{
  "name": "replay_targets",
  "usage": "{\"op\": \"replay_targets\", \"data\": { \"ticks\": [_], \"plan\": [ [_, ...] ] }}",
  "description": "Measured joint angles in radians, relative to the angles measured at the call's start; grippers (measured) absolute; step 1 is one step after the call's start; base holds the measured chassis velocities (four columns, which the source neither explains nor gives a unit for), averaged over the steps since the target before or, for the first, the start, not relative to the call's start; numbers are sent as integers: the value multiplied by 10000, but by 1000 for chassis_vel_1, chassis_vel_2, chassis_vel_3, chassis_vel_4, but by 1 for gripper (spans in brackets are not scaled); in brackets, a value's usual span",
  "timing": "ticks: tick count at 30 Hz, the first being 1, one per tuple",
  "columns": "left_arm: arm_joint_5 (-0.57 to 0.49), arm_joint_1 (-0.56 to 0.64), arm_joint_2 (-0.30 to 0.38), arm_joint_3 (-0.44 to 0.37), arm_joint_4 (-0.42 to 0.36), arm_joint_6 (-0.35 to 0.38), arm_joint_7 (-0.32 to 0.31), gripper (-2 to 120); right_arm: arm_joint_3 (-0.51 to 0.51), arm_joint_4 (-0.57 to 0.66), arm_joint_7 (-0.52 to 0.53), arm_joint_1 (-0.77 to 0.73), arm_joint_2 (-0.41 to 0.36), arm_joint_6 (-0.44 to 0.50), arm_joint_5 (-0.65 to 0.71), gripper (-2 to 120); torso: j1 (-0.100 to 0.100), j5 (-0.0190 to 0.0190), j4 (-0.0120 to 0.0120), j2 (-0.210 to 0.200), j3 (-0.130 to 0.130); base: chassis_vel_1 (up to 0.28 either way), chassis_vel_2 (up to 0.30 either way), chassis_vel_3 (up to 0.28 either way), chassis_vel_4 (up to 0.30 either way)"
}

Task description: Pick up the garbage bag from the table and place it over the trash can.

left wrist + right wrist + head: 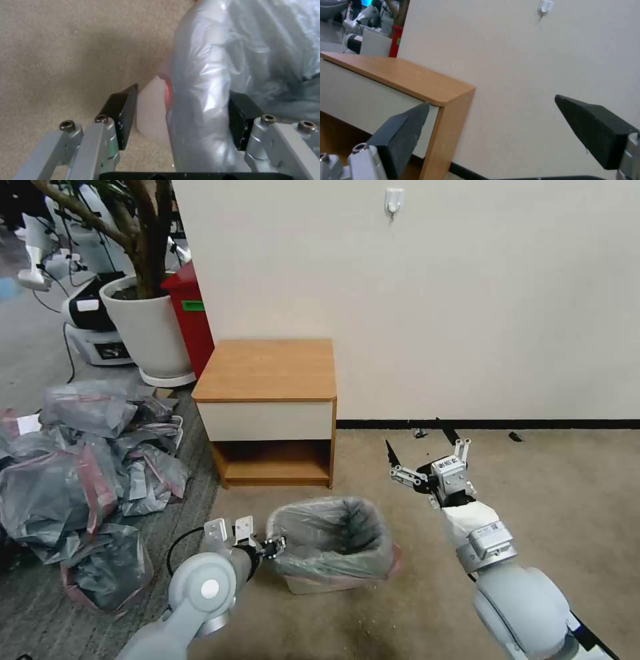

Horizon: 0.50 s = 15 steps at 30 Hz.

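Observation:
The grey translucent garbage bag [333,540] is draped over the cream trash can [320,583] on the carpet in front of the table [267,370], its pink band low on the can's right side. My left gripper [277,545] is at the can's left rim. In the left wrist view this gripper [183,100] straddles the bag [206,75] and the can wall [151,110], with only the right pad touching. My right gripper [427,450] hangs open in the air to the right of the table. The right wrist view shows it [491,101] with nothing between its fingers, facing the table's corner [403,82].
A heap of grey-and-pink bags [73,480] covers the floor at the left. A white plant pot [150,333] and a red box [193,320] stand behind it beside the wall. Bare carpet stretches to the right of the can.

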Motion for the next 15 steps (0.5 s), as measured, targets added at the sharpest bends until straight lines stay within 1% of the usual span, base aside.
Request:
{"op": "replay_targets", "data": {
  "ticks": [6,9,11,14,15],
  "plan": [
    [-22,120,111,-229,-289,-6,232,59,110,54,-6,26,-27,-41,455,97,0,0,0,0,-1,0,0,0,0],
    [64,283,209,-471,-665,18,457,59,219,87,-49,-7,-21,-60,1148,100,0,0,0,0,0,0,0,0,0],
    [77,324,233,-517,-771,26,491,59,255,100,-60,-24,-14,-72,1302,100,0,0,0,0,0,0,0,0,0],
    [546,619,308,-777,-1359,-17,883,61,462,187,-160,-154,26,-84,1988,100,0,1,0,0,0,0,0,0,0],
    [546,619,308,-777,-1359,-17,883,61,462,187,-160,-154,26,-84,1988,100,0,1,0,0,0,0,0,0,0]
  ]
}}
